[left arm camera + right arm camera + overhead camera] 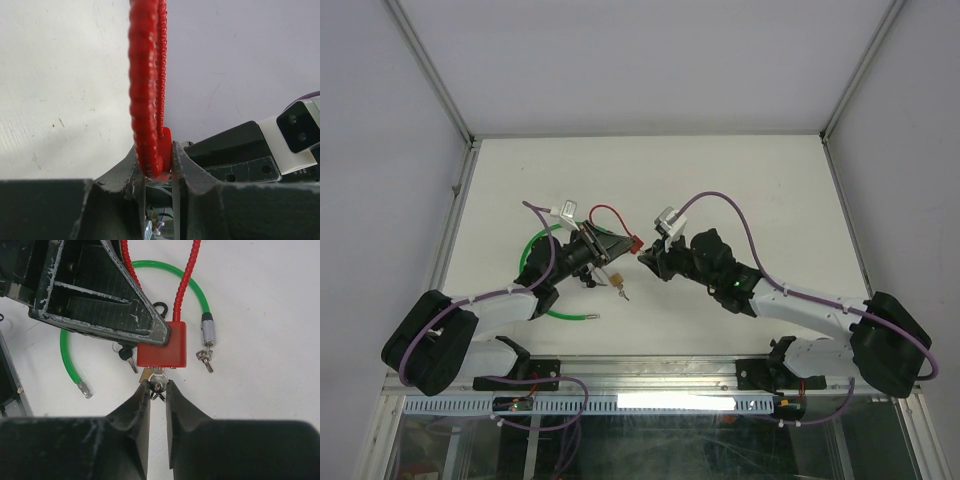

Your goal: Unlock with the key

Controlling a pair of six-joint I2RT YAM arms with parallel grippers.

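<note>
A red padlock (162, 347) with a red cable shackle (186, 275) hangs above the white table. My left gripper (157, 165) is shut on its body, one finger (125, 305) covering the upper left of the lock in the right wrist view. A silver key (159, 381) sticks out of the lock's underside. My right gripper (158, 385) has both fingertips pressed against the sides of the key's head. From above, the two grippers meet at the lock (632, 241), left gripper (610, 245) on one side and right gripper (650, 258) on the other.
A green cable (195, 285) with silver ends lies looped on the table under the lock. A key sits in the cable's silver end to the right, and a black-headed key (126, 355) rests to the left. A brass piece (617, 277) lies near the left gripper. Walls enclose the table.
</note>
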